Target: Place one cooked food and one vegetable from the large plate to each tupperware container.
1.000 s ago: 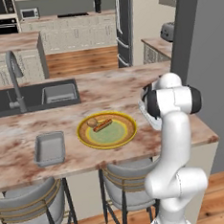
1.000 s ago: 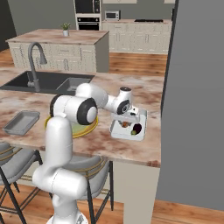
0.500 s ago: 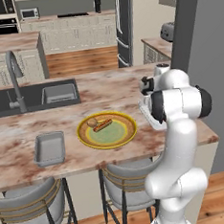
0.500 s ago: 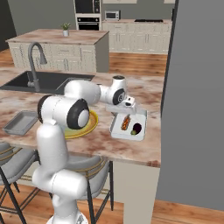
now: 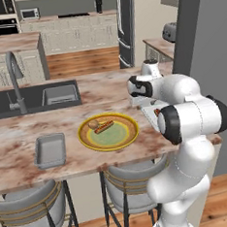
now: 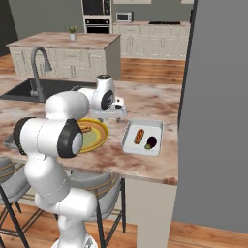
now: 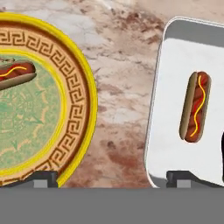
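My gripper [image 7: 111, 177], fingers spread and empty, is hovering between the large plate [image 7: 81, 83] and the whitish tray [image 7: 175, 144] (1 hot dog [image 7: 195, 107] already lying inside).

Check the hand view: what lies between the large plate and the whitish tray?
Only bare marble counter separates the large plate from the whitish tray; nothing rests on that strip.

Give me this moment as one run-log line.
gripper: open, empty, over counter | whitish tray: hot dog + purple vegetable | large plate: hot dog, tan ball | grey tray: empty
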